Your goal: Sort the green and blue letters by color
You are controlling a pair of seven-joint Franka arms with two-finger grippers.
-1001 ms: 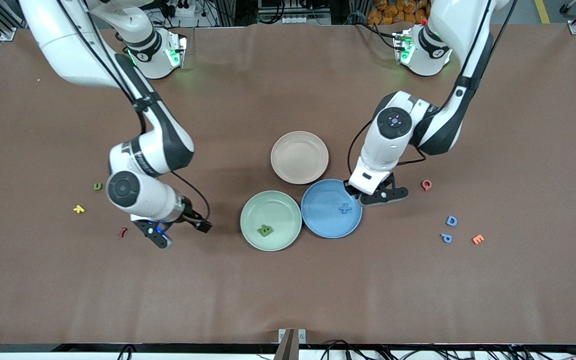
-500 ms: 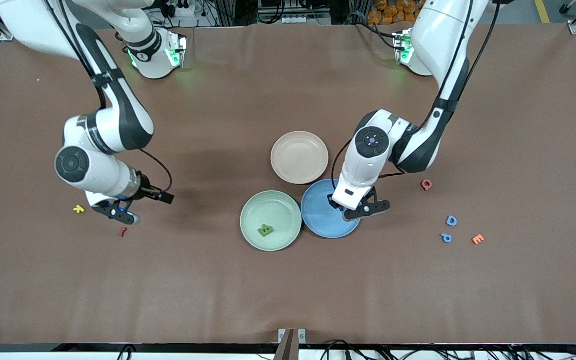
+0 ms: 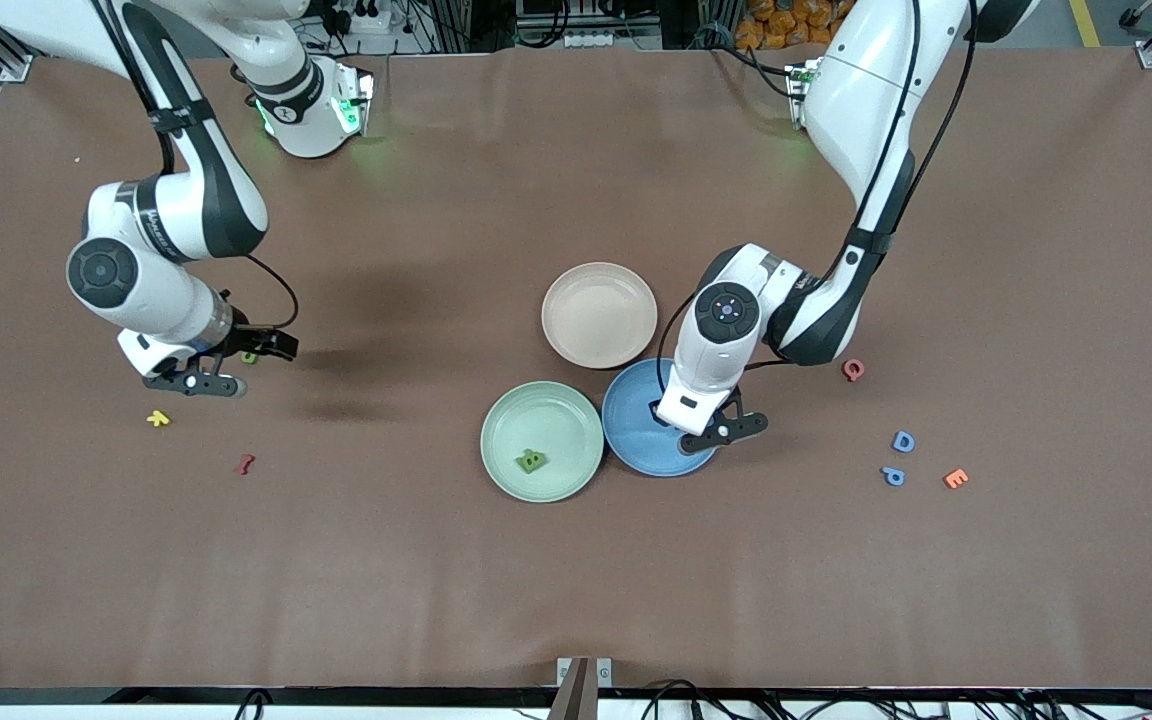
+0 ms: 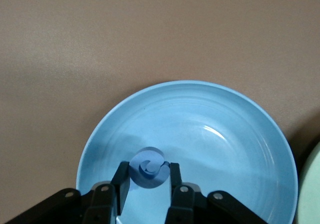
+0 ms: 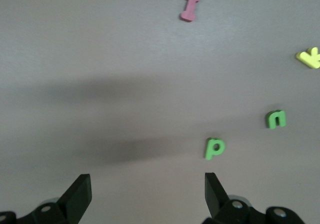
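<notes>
My left gripper (image 4: 147, 176) over the blue plate (image 4: 240, 134) — fingers pinching a blue letter G (image 4: 148, 168), my right gripper (image 5: 145, 194) spread wide — green p (image 5: 214, 147) just ahead

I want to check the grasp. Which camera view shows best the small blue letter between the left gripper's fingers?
The left wrist view: the small blue letter sits between the left gripper fingers over the blue plate. In the front view the arm hides it; the right wrist view does not show it.
</notes>
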